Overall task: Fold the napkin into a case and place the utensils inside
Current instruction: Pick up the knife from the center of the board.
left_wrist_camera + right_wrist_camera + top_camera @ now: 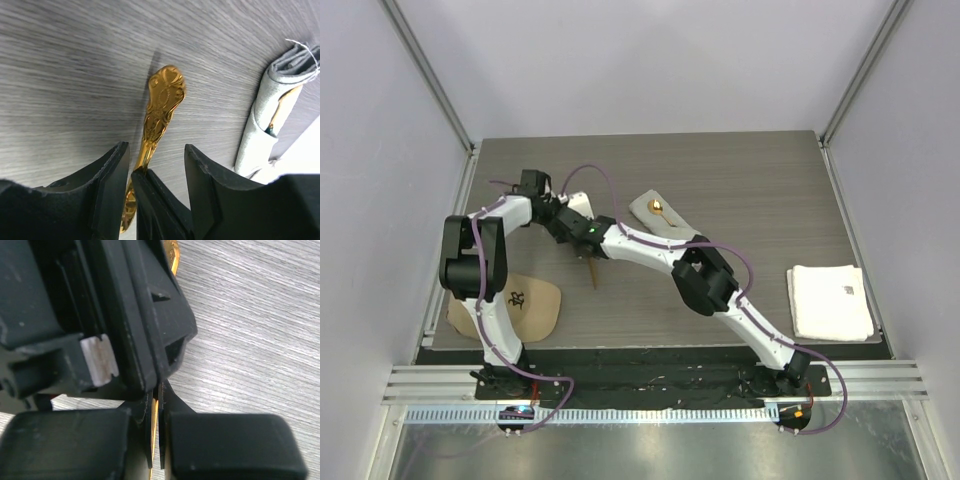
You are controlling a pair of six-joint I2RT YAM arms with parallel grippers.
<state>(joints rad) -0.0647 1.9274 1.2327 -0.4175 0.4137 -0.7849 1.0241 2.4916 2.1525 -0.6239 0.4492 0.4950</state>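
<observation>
A shiny gold spoon (162,100) with an ornate handle hangs above the table, handle pointing down (592,268). My right gripper (156,405) is shut on its thin edge (155,426). My left gripper (156,146) is open, and its two fingers (110,190) straddle the right gripper's tip and the spoon. Both grippers meet left of the table's centre, left gripper (563,212) beside right gripper (578,228). The grey napkin lies folded as a narrow case (262,125) (660,218), with a gold spoon showing on it.
A thick white towel (830,300) lies at the right edge of the table. A tan cap with a black emblem (520,305) sits at the near left by the left arm's base. Grey walls and metal posts close in the table.
</observation>
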